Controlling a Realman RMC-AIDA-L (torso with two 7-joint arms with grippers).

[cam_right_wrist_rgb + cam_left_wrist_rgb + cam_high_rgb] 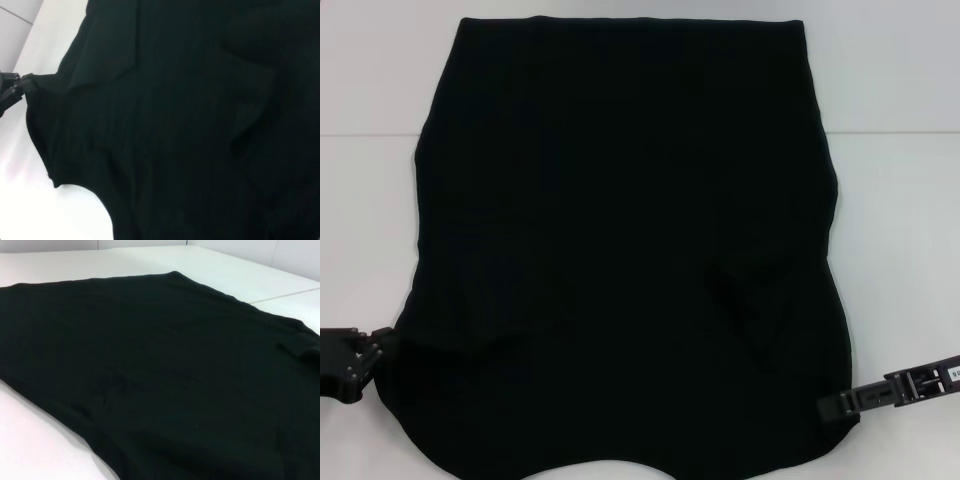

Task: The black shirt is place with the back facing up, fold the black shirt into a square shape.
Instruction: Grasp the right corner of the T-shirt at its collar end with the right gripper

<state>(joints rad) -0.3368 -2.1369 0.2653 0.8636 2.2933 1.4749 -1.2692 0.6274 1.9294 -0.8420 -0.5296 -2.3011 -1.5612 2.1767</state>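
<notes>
The black shirt (625, 240) is seen in the head view spread flat over the white counter (900, 90), covering most of its middle. Its far edge is straight and lies near the far side of the counter, while its near edge is curved inward at the centre and reaches the bottom of the view. The sides of the cloth have already been folded in, so that a tall, roughly rectangular shape is formed, wider toward the robot. Shallow creases are visible in the near right part of the fabric.

The left gripper (370, 360) is found low at the near left corner of the shirt, touching the edge of the cloth. The same gripper is also caught in the right wrist view (17, 87), at the cloth's border. Its fingers are pinching the fabric, black metal meeting black cloth there.

The right gripper (835, 403) is placed at the near right corner of the shirt, its tip meeting the hem. The state of its fingers cannot be told.

In the left wrist view the shirt (165, 370) is shown lying smooth across the counter (35, 440), with a seam line of the counter seen beyond its far corner
</notes>
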